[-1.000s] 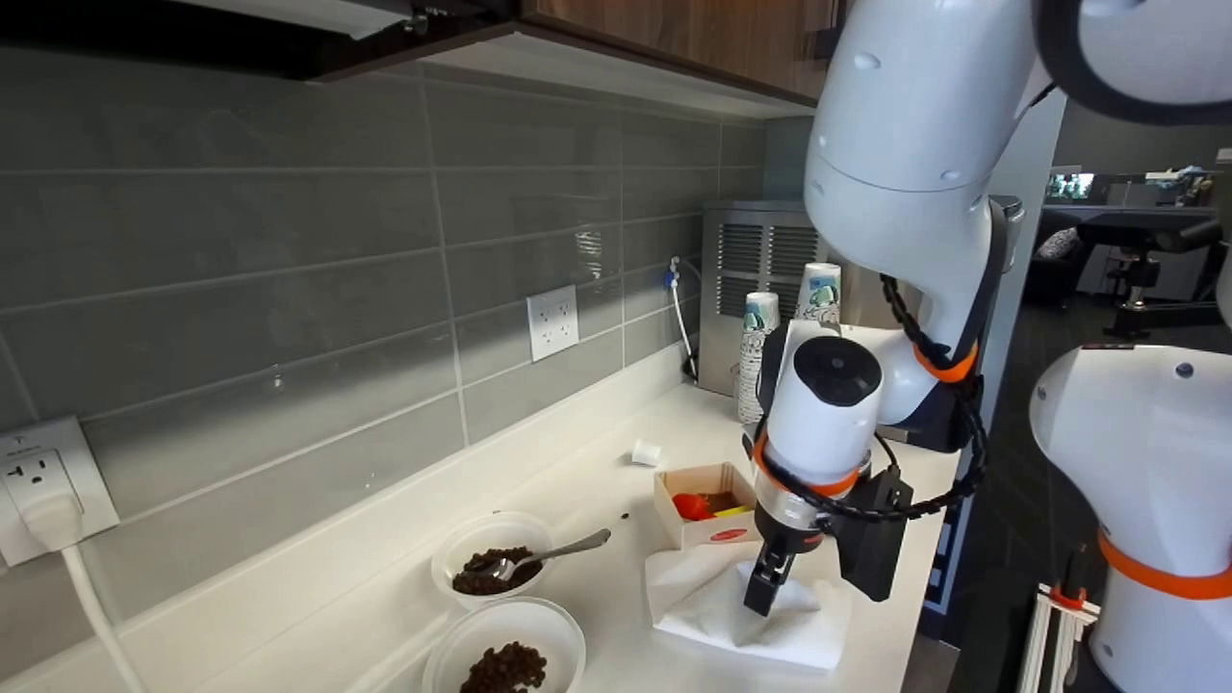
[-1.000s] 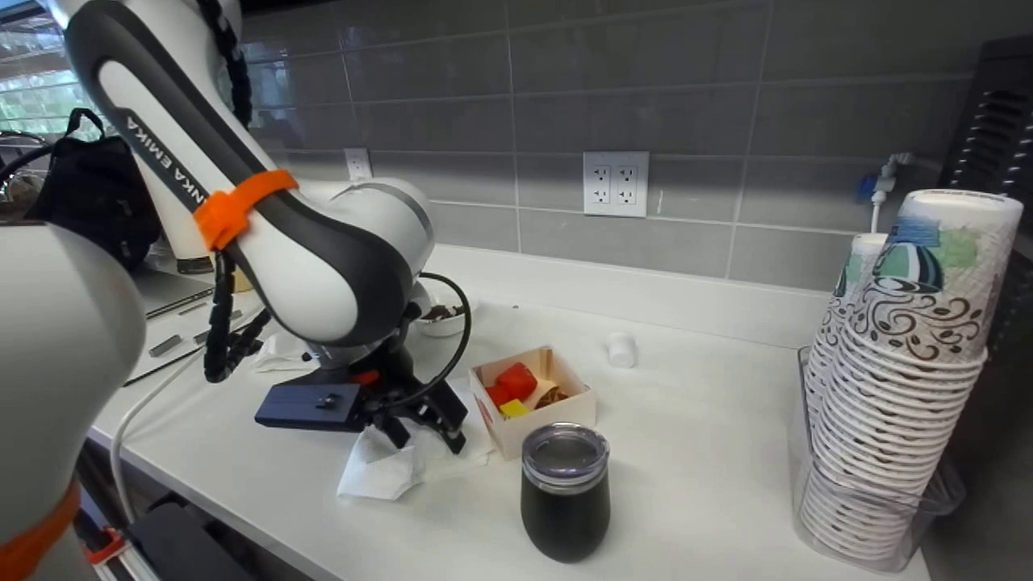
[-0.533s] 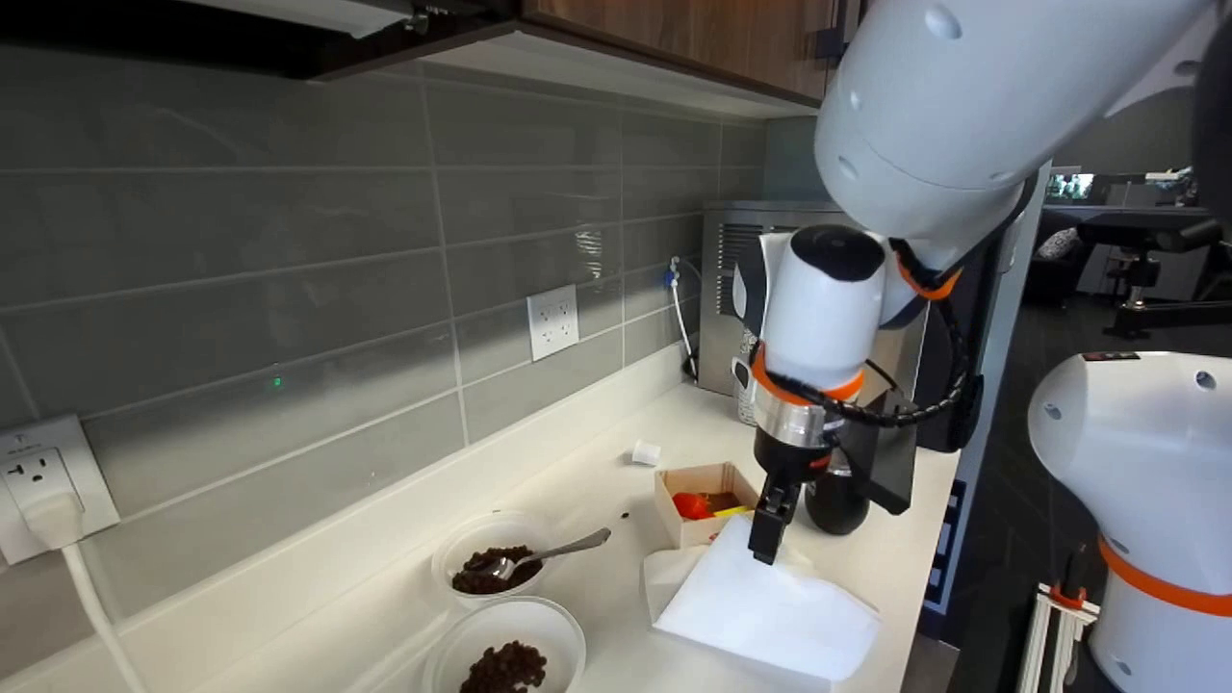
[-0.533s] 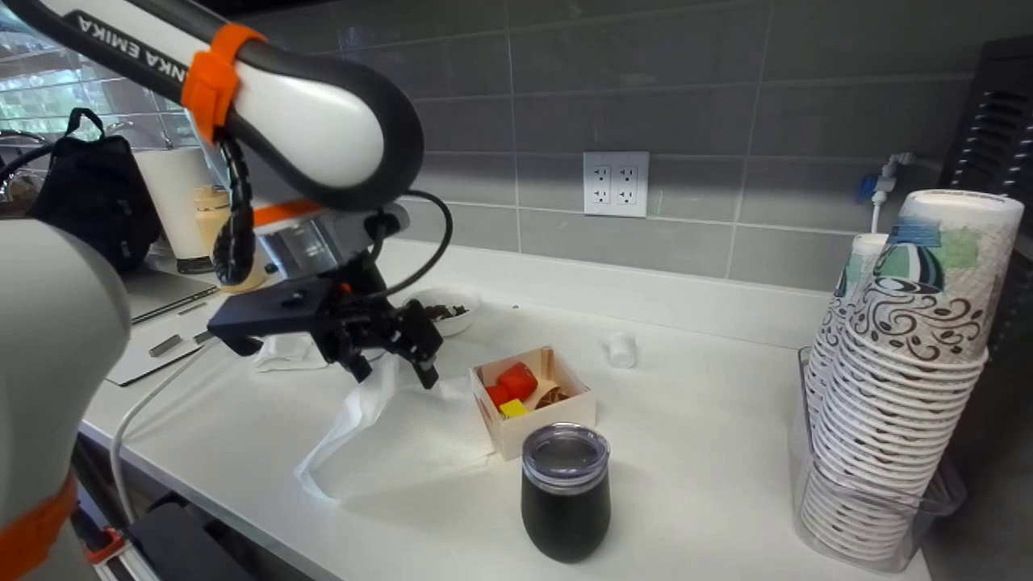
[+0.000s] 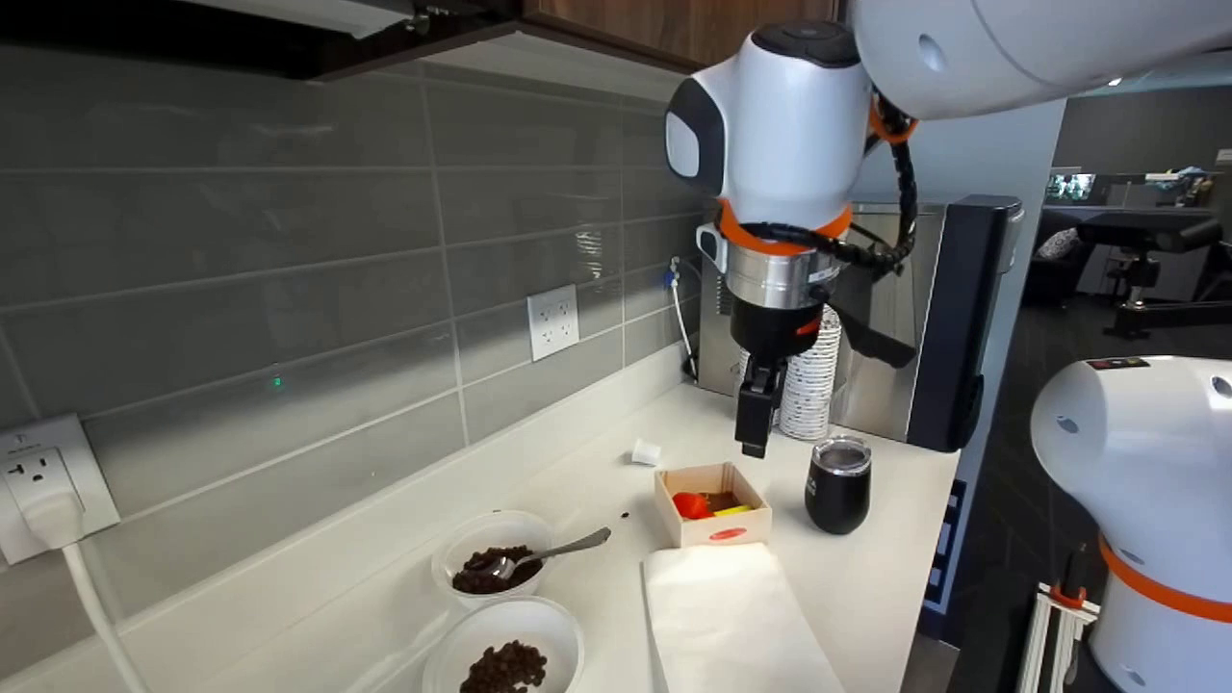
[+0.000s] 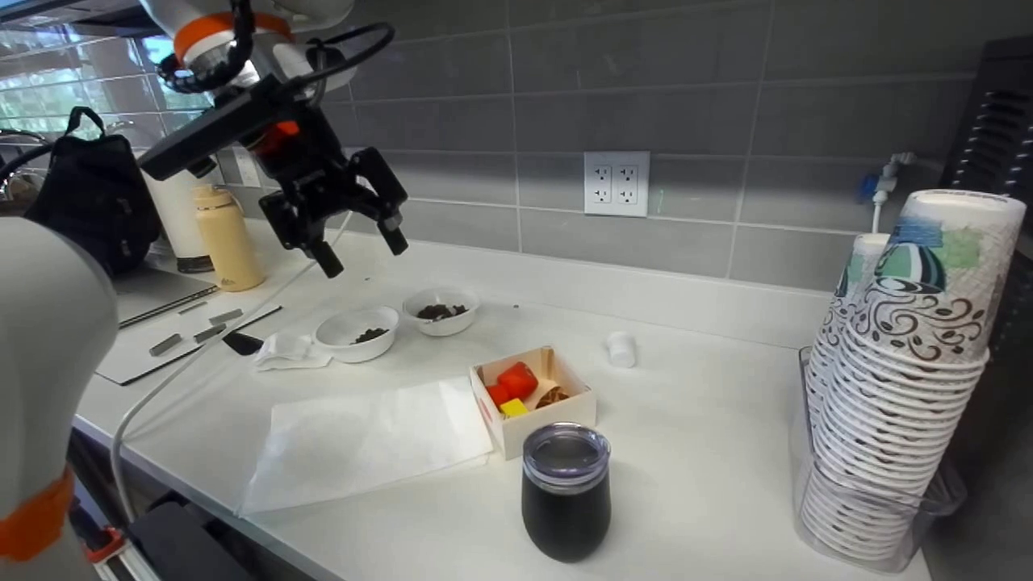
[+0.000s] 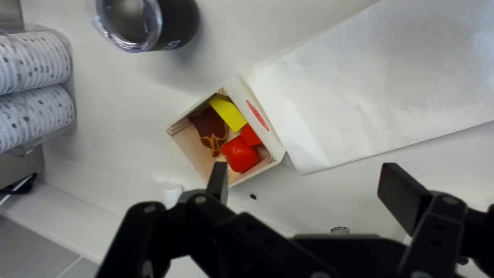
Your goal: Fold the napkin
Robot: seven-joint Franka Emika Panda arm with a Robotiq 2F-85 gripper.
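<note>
The Franka Panda arm (image 5: 799, 135) is glossy white with orange straps (image 6: 36, 520), silver wrist collar (image 5: 767, 279), black ribbed cable (image 5: 907, 188) and black pincer (image 6: 361, 251) bearing screw heads (image 7: 200, 199).

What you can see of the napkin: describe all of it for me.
The napkin is an off-white, unpatterned sheet, thin and soft-looking like paper, longer than wide, lightly creased. It lies nearly flat on the counter, one corner near the counter's edge. One short end meets the box; whether it is tucked beneath cannot be told. A second edge shows along one long side, so it may be doubled or layered. The gripper hangs clear of it.
</note>
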